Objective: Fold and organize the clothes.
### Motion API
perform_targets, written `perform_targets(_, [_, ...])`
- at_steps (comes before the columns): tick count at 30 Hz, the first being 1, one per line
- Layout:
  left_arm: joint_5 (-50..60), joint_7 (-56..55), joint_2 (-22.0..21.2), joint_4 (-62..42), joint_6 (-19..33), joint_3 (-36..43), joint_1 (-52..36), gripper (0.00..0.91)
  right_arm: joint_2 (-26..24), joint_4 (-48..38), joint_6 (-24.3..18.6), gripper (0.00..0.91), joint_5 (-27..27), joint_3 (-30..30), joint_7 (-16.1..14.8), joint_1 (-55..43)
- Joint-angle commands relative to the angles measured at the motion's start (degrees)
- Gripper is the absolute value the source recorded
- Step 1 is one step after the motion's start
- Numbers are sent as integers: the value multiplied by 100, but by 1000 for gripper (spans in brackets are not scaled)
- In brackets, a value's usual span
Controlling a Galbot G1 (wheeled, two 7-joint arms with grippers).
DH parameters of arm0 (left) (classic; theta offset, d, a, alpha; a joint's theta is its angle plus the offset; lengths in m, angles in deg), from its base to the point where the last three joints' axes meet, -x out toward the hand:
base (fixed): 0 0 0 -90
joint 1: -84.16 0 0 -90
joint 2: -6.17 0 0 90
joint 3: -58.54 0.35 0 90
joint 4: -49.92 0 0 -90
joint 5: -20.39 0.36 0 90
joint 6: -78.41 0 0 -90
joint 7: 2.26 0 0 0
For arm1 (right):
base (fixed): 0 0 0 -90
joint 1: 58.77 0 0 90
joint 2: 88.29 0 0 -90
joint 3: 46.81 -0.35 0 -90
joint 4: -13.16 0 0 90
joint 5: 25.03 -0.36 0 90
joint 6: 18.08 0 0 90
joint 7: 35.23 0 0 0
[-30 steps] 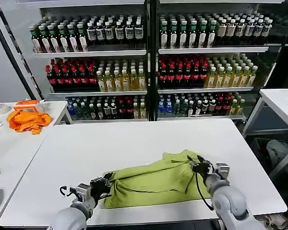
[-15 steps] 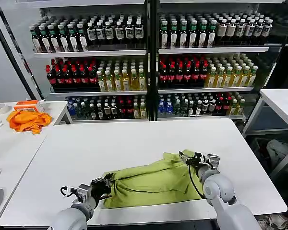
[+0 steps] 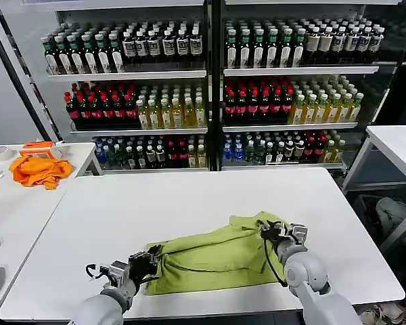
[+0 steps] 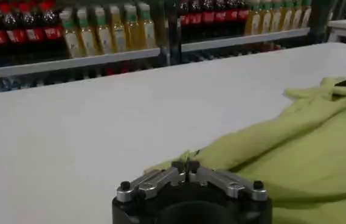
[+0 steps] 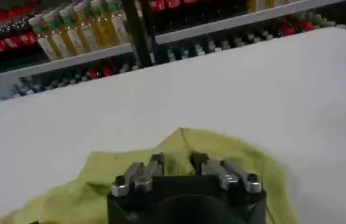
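— Shifted back toward the shirt's far corner: right gripper (image 3: 269, 233). Left gripper (image 3: 149, 261), pinched shut on T-shirt (image 3: 213, 256) hem, near table (image 3: 189, 196) edge.
— Right: fingers parted over the corner. Close first, then lift both evenly, keeping cloth taut.

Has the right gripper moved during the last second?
Yes. The right gripper, at the T-shirt, shifted slightly left, away from the table's right edge.

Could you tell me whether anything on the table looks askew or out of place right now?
The T-shirt lies rumpled and skewed near the table's front edge, not flat. The left end effector pinches one end; the right end effector sits open over a raised bunch at the other.
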Motion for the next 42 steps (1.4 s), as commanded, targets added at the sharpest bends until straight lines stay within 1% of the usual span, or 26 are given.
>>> perform_targets(1, [5, 2, -13, 13, 4, -22, 11, 20, 11, 54, -54, 0, 24, 15, 14, 54])
perform_targets(2, [6, 2, -18, 15, 4, -26, 8, 10, 6, 89, -84, 0, 48, 10, 5, 56])
perform_targets(8, [5, 0, -36, 19, 28, -48, 18, 20, -69, 302, -171, 0, 194, -79, -40, 142])
perform_targets(14, [-5, 2, -26, 55, 30, -75, 48, 10, -178, 796, -170, 0, 231, -245, -62, 496])
perform_targets(16, [-13, 3, -19, 76, 28, -90, 60, 20, -208, 1046, -168, 0, 248, -368, -64, 711])
perform_targets(22, [-12, 20, 14, 168, 32, -126, 179, 10, -226, 1815, -165, 0, 343, -817, -107, 1433])
perform_targets(26, [13, 28, 27, 205, 56, -116, 268, 20, -122, 2143, -242, 0, 610, -1087, -187, 2087])
perform_targets(30, [105, 37, 28, 244, 74, -104, 354, 20, 36, 2293, -292, 0, 716, -1295, -222, 2563])
perform_targets(32, [202, 43, 31, 233, 99, -105, 377, 10, 103, 2315, -330, 0, 791, -1369, -241, 2731])
perform_targets(35, [226, 43, 36, 245, 104, -113, 424, 20, 225, 2300, -346, 0, 859, -1435, -238, 2907])
perform_targets(40, [375, 56, 26, 220, 130, -76, 452, 10, 291, 2107, -385, 0, 978, -1438, -209, 2874])
perform_targets(42, [447, 43, 6, 220, 133, -83, 444, 20, 307, 2051, -308, 0, 963, -1433, -213, 2792])
